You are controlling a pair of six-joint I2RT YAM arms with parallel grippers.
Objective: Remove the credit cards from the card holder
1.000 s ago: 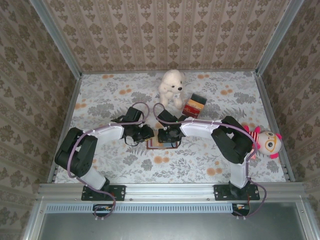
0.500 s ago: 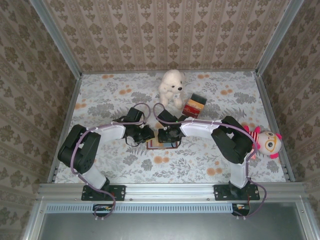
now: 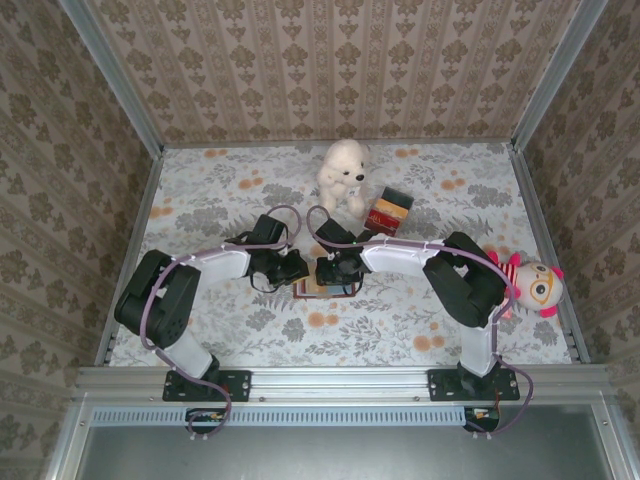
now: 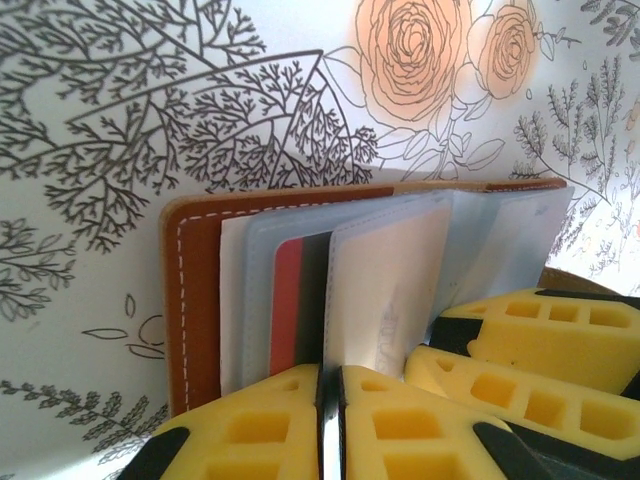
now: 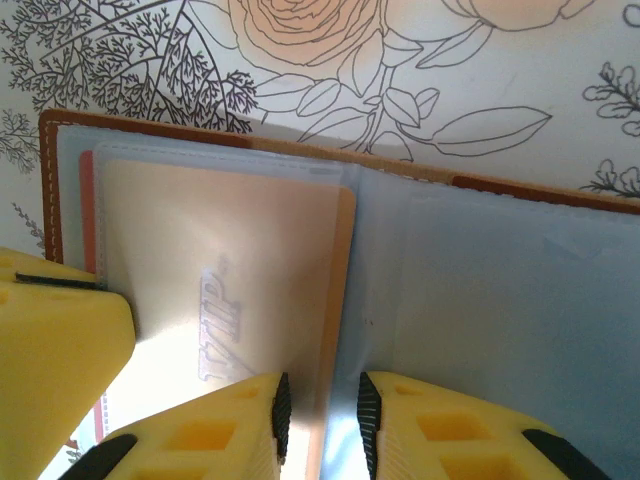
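Credit cards (image 5: 200,250) are seen tucked in the clear pockets of the card holder (image 5: 500,300), which is laid open and flat on the flowered table (image 3: 380,330) at the centre of the overhead frame, lining upward, so that the pocket mouths can be reached from above. An orange-tan card (image 5: 250,300) marked VIP is shown behind its sleeve in the left half of the right wrist frame, and a red card (image 4: 285,300) is glimpsed at the middle of the left wrist frame; none is judged to be free of its pocket yet. The card holder is flanked by both arms, bent inward to meet over it, and it is judged that one gripper is meant to steady or part the leaves while a card is drawn by the other. The left gripper (image 4: 330,420) is set at the bottom of its own frame, its jaws drawn together until only a hairline is left between them, in line with a dark edge beside the red card; whether anything is nipped there cannot be told. The right gripper (image 5: 320,425) is set at the bottom of its frame with its jaws a narrow way apart, the right edge of the orange-tan card lying in the gap; whether the sleeve is touched by the pads cannot be told
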